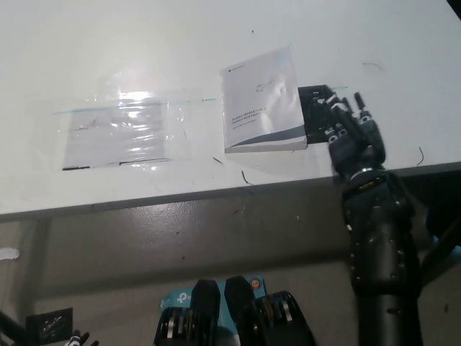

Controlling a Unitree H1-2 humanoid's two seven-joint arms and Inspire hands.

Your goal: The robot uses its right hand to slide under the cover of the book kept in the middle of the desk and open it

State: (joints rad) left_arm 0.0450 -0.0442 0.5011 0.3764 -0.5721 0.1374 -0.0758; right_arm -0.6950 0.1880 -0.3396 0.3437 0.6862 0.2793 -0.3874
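The black right hand, fingers apart, hovers just right of the closed book, not touching its edge.

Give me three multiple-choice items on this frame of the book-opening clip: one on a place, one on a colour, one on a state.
1. Where is the right hand?
A. just right of the book
B. on the plastic sleeve
C. off the desk

2. What colour is most of the book cover?
A. red
B. white
C. green

3. What state is the book in?
A. lying closed
B. open flat
C. standing upright

Key: 1 A, the black hand lies over the black pad beside the book's right edge, far from the clear plastic sleeve. 2 B, the cover is white with a dark band near its bottom edge. 3 A, the cover lies flat on the desk, not lifted.
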